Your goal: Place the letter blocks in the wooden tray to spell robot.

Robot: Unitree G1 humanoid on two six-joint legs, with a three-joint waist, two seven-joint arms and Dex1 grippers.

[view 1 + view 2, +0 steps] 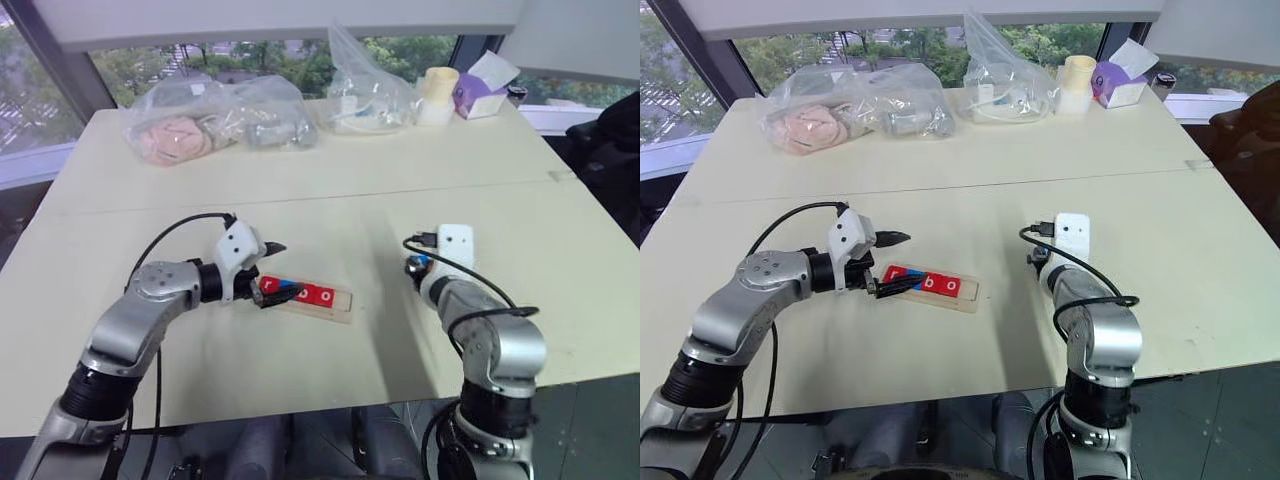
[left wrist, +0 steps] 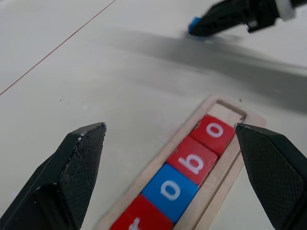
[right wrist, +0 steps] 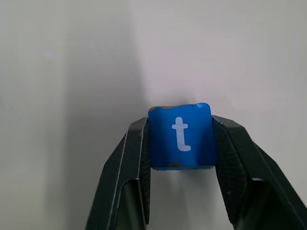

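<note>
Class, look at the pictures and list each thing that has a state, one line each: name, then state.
wooden tray: four slots filled, end slot empty.
r, o, b, o blocks: seated in the tray, faces up.
t block: clamped off the table.
left pincer: open at the tray.
right pincer: shut on the t block.

The left gripper (image 2: 168,177) stood wide open, its two black fingers (image 2: 72,172) spread well apart, the arm bent at the elbow and the wrist angled inward and slightly down. The right gripper (image 3: 181,143) was closed, both fingers (image 3: 139,158) pressed flat against opposite sides of a blue t block (image 3: 181,136). The right forearm was drawn in, the wrist pitched moderately down.
</note>
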